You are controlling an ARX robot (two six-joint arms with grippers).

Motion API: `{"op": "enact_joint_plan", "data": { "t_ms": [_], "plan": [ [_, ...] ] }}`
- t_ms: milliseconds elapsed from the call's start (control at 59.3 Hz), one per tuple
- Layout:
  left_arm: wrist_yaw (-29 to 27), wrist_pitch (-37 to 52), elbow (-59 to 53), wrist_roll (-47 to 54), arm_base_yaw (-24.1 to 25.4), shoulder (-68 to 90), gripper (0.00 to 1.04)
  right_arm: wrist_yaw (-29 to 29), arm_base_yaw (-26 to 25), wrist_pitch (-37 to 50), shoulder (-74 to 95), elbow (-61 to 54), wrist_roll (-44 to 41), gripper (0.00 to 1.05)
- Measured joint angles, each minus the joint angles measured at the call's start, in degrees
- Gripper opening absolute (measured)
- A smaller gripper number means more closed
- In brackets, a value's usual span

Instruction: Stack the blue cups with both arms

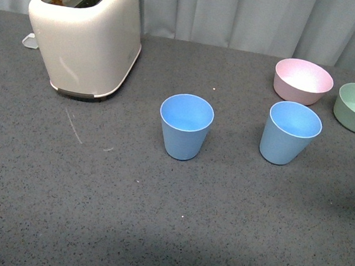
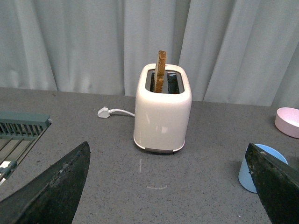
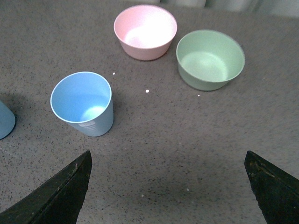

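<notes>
Blue cup (image 3: 84, 103) ahead of R gripper (image 3: 167, 156), no contact.

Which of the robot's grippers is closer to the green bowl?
Right. The green bowl sits just ahead of the open right gripper. The left gripper faces the toaster, and the bowl is outside its camera's view, so that gripper seems farther off.

A light blue tapered matte plastic cup (image 1: 185, 130) stands upright and empty on the grey table (image 1: 95, 194). An identical second blue cup (image 1: 288, 137) stands upright to its right, apart, also empty.
</notes>
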Motion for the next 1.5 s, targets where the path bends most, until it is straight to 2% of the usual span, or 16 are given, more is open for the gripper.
{"op": "enact_joint_plan", "data": {
  "t_ms": [303, 657, 1264, 1500],
  "plan": [
    [0.00, 0.00, 0.00, 0.00, 0.00, 0.00, 0.98, -2.23, 2.54, -9.46, 21.22, 18.80, 5.95, 0.95],
    [0.00, 0.00, 0.00, 0.00, 0.00, 0.00, 0.98, -2.45, 6.36, -16.92, 32.96, 30.10, 10.58, 0.94],
    [0.00, 0.00, 0.00, 0.00, 0.00, 0.00, 0.98, -1.33, 7.89, -22.91, 35.93, 35.17, 13.00, 0.02],
    [0.00, 0.00, 0.00, 0.00, 0.00, 0.00, 0.98, -6.36, 8.13, -24.22, 33.73, 35.08, 14.91, 0.01]
  ]
}}
